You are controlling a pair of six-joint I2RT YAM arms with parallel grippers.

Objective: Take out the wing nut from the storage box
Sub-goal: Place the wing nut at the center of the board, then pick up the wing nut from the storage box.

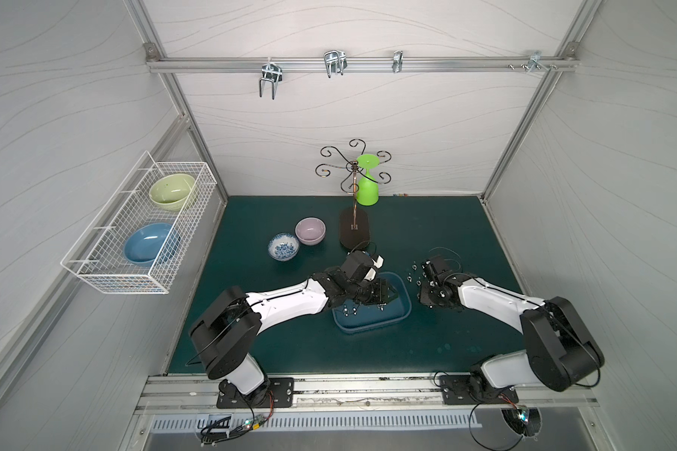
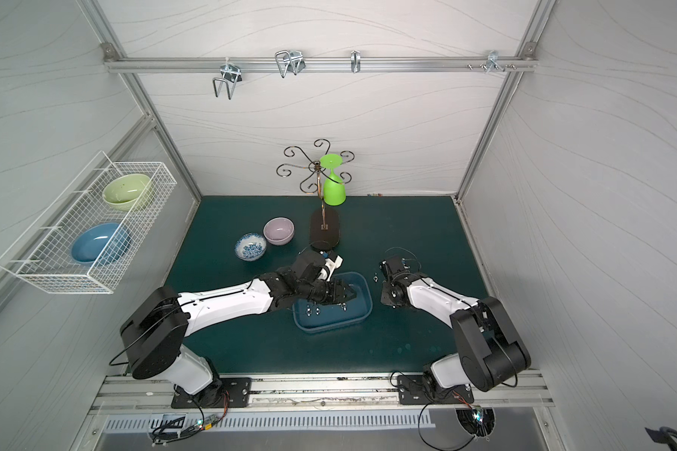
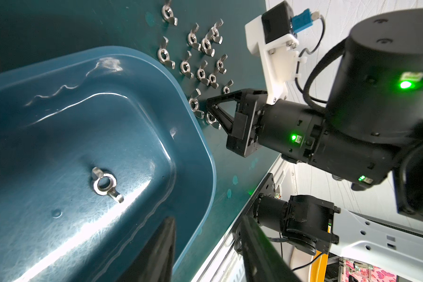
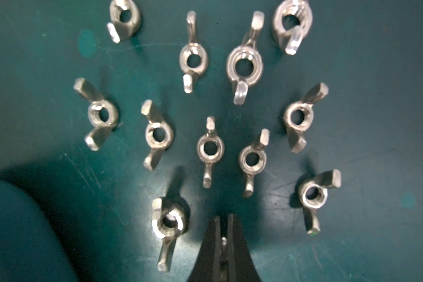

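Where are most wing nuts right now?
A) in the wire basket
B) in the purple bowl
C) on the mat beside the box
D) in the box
C: the wing nuts lie in a cluster on the mat beside the box, where only a few show.

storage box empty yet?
Not empty: at least three wing nuts lie inside the storage box in both top views; left wrist view shows one on its floor.

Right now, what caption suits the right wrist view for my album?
Steel wing nuts spread over the green mat beside the storage box.
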